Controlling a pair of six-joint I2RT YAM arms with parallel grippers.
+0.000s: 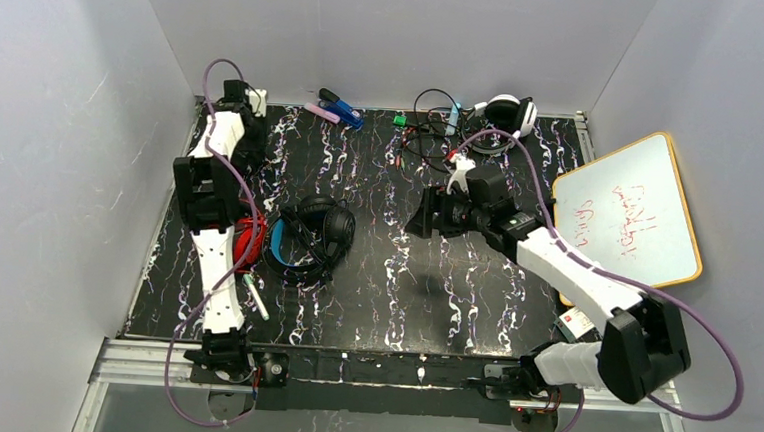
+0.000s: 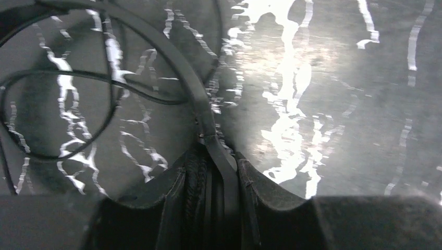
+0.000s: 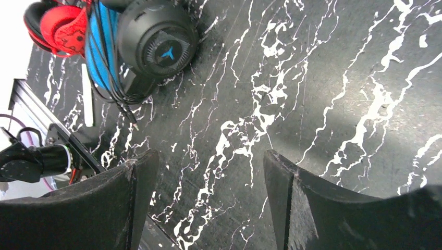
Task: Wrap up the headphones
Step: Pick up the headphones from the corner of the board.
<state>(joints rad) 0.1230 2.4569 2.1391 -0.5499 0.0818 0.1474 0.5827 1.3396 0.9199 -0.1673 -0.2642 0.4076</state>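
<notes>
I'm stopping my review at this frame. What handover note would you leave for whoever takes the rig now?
Left gripper: shut on a black headphone headband.
Right gripper: open, empty, above the table.
Red headphones and the blue-banded pair lie together by the left arm; wire looks wound round the blue band.
Left to do: the pair at the back edge looks unwrapped.

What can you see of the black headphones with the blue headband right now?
The black headphones lie on the marbled table, left of centre. Round matte-black cups, one showing a blue emblem; a bright blue headband. A thin black cable loops over the band, its plug resting on the table. The red pair lies right beside them.
</notes>
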